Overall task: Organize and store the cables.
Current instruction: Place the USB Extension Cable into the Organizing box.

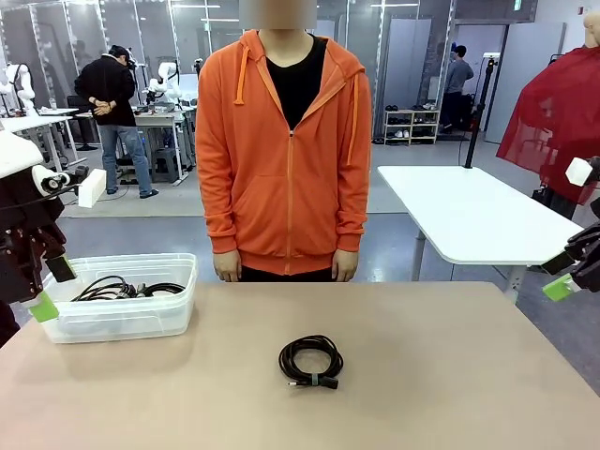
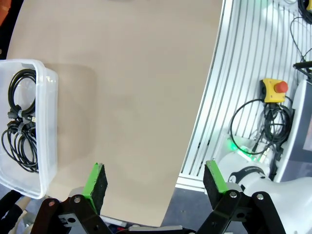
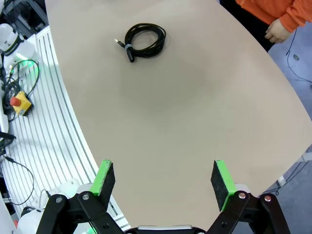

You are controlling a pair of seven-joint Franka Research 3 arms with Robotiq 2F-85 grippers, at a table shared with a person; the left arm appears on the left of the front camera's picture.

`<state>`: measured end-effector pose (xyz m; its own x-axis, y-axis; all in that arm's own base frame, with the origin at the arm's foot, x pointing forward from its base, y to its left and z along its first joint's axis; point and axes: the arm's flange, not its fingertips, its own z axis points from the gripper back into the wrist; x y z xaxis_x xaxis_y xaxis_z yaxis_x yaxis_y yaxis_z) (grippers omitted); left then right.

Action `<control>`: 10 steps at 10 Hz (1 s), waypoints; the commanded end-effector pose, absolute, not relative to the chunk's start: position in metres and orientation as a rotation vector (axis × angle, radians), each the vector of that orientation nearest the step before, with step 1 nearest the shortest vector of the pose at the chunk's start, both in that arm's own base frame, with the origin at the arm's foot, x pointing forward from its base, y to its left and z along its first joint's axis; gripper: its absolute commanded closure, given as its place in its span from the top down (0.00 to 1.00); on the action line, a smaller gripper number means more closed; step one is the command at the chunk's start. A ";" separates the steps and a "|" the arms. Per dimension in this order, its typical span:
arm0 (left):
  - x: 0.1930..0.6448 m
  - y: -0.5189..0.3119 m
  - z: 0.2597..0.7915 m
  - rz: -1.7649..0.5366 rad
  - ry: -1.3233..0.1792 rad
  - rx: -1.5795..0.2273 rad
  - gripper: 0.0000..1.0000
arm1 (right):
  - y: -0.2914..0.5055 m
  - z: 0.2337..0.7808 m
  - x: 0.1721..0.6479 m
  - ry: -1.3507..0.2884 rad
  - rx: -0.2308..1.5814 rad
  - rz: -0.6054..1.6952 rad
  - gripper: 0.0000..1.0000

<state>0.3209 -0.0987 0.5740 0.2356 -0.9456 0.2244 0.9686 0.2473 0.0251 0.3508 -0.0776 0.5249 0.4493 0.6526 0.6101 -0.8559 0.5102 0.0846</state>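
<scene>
A coiled black cable [image 1: 311, 362] lies alone on the tan surface [image 1: 450, 375], near the middle and closer to the robot's edge than to the far edge; its plug end sticks out of the coil toward the robot's edge. In the right wrist view the same coil [image 3: 144, 40] sits well away from the fingers. More coiled cables [image 1: 124, 289] lie inside a clear plastic bin [image 1: 173, 305] that stands at the far left corner of the surface; the left wrist view shows them spread along most of the bin's length.

The left gripper [image 1: 52, 288] hangs beside the bin at the left edge, fingers [image 2: 96, 184] spread wide and holding nothing. The right gripper [image 1: 567, 277] hovers off the right edge, its fingers [image 3: 222, 178] also spread wide and empty.

A person in an orange hoodie [image 1: 286, 150] stands at the far edge, hands [image 1: 227, 267] down at the sides, not touching anything.
</scene>
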 end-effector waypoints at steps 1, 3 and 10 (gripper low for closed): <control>0.321 -0.099 0.574 -1.319 -0.217 -0.127 1.00 | -0.078 0.526 0.350 -0.547 0.398 0.974 1.00; 0.321 -0.099 0.574 -1.318 -0.209 -0.128 1.00 | -0.078 0.526 0.350 -0.547 0.398 0.974 1.00; 0.342 -0.231 0.557 -1.560 -0.158 -0.012 1.00 | -0.078 0.526 0.350 -0.547 0.398 0.974 1.00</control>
<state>0.3290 -0.2172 0.5544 0.0448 -0.9929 0.1103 0.9957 0.0532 0.0752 0.3508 -0.0772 0.5253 0.4484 0.6538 0.6096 -0.8564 0.5095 0.0834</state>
